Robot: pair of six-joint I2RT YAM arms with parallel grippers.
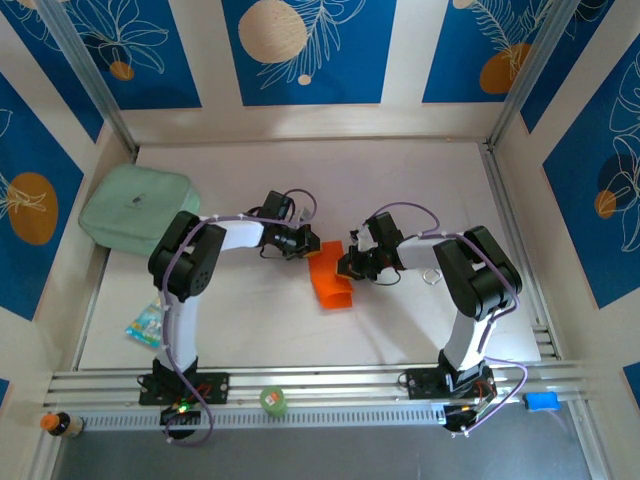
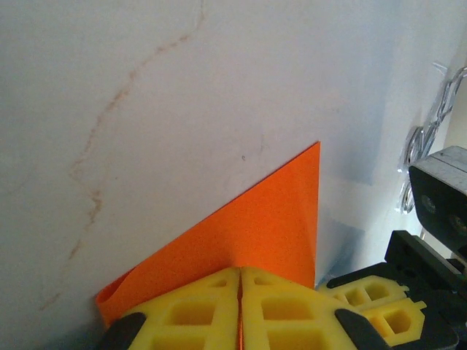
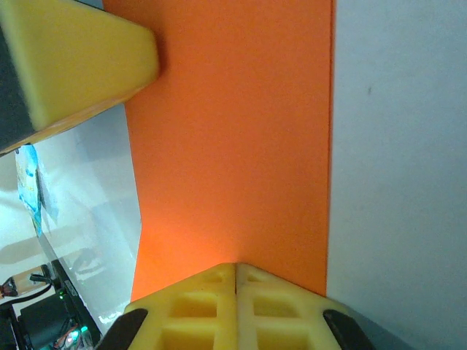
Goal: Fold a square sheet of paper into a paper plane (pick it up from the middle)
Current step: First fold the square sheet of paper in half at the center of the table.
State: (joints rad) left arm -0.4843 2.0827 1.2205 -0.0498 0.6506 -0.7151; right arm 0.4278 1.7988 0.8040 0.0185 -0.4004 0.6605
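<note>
Here, both arms reach up from their bases and bend inward at the elbow, forearms pointing toward each other and meeting at the square sheet of paper [image 1: 330, 282], which sits on the white table [image 1: 400, 180] between them. The left gripper [image 1: 305, 243] comes in at the paper's far upper corner, and its wrist view shows the left gripper [image 2: 239, 278] with both yellow fingers pressed flat together, a thin orange sliver caught in the seam, so it is clamped on the paper. The right gripper [image 1: 346, 265] meets the paper's opposite edge; in its own view the right gripper [image 3: 235, 271] likewise has its fingers closed against each other on the paper's edge. The fingers are blocky yellow plastic with moulded square pockets. The paper [image 2: 270, 219] is thin, matte, bright orange, folded into a pointed wedge with one sharp corner standing up and a soft curl at its lower left end; from the right wrist the paper [image 3: 233, 146] reads as a long smooth band with straight edges, tilted off the table and casting a shadow. The table top is pale with faint brown scuff lines. Well apart from the paper, on the left arm's side, lies a pale green cushion-like pad [image 1: 135, 208], and nearer the left base a small printed packet [image 1: 146, 323]. A small green round object [image 1: 273, 401] rests on the metal rail on the near side of the paper
</note>
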